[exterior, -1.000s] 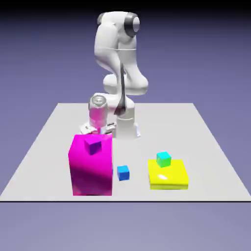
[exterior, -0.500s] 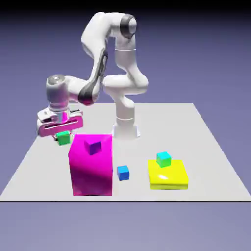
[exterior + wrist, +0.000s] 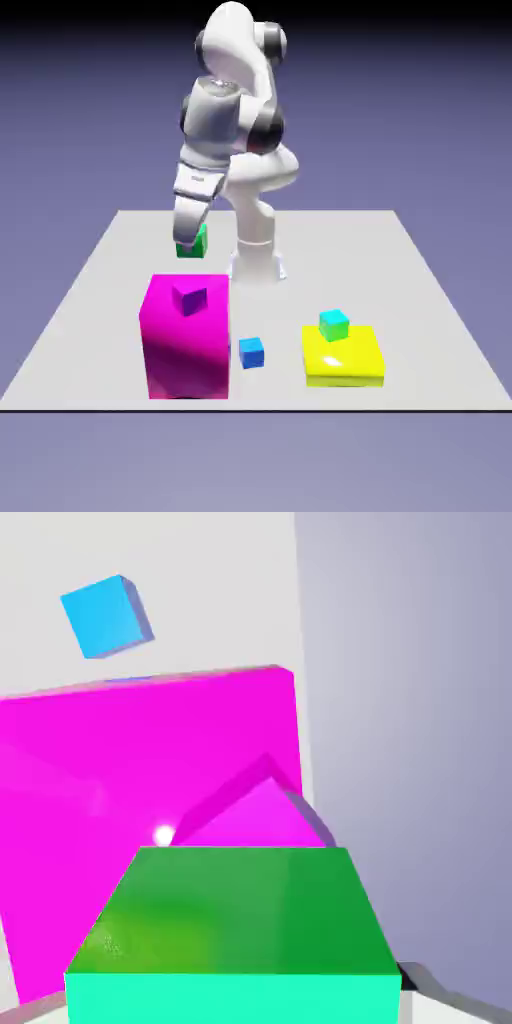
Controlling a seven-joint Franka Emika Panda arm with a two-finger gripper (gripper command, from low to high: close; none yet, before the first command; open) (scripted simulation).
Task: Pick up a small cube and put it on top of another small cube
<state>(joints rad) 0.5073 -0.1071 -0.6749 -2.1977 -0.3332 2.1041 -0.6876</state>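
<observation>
My gripper (image 3: 190,244) is shut on the small green cube (image 3: 192,242) and holds it in the air behind the big magenta block (image 3: 186,340). A small purple cube (image 3: 189,296) sits on top of that block. In the hand view the green cube (image 3: 235,927) fills the bottom of the picture and hides most of the fingers. Beyond it lie the magenta block's top (image 3: 120,782) and the purple cube (image 3: 262,817). A small blue cube (image 3: 251,352) rests on the table beside the magenta block, seen as well in the hand view (image 3: 103,615).
A flat yellow block (image 3: 344,357) lies toward the exterior view's right, with a small teal cube (image 3: 334,324) on it. The robot's base (image 3: 256,262) stands just behind the magenta block. The grey table (image 3: 400,270) ends close in front of the blocks.
The arm has swung from the exterior view's left toward the middle, carrying the green cube with it. The cube now hangs higher, behind the magenta block. The grip has stayed shut.
</observation>
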